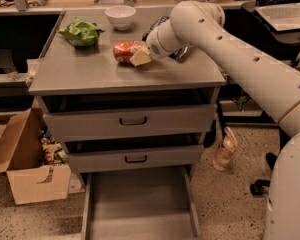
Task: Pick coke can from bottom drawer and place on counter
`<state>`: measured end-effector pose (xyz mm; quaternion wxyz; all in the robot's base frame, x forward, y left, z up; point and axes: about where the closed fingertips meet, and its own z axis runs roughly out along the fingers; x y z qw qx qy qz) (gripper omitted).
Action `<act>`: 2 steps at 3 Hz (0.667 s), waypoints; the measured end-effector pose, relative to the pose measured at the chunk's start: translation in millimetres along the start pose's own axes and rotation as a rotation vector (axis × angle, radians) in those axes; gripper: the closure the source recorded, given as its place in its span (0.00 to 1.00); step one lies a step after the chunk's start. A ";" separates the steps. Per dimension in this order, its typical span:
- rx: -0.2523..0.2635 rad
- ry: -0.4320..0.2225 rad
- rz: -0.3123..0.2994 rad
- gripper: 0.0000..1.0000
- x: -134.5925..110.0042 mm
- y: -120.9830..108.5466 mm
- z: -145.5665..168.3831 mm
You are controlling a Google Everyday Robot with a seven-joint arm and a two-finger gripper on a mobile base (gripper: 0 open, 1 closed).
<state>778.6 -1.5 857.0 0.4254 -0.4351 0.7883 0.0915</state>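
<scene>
One coke can (pixel 126 50) is seen lying on its side on the counter (pixel 90 76), near the middle and slightly toward the far edge. Its long axis runs left to right, with one end pointed left toward the green bag and the other taken up by the gripper (pixel 138 54). The gripper is placed at the can's right end and is opening to release it; one pale finger (pixel 141 59) is seen at the near side, while the other is hidden behind the can. One white bowl (pixel 120 16) is set at the far edge and one green crinkled bag (pixel 81 32) at the far left; both are apart from the can. Three drawers are counted: the bottom drawer (pixel 140 206) is pulled fully out, and two upper drawers (pixel 132 124) are shown slightly ajar. On the floor, one cardboard box (pixel 27 171) is seen at the left and one pinkish plastic bottle (pixel 225 149) at the right
</scene>
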 end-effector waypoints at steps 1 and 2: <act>0.000 0.000 0.000 0.00 0.0 0.0 0.0; 0.000 0.000 0.000 0.00 0.0 0.0 0.0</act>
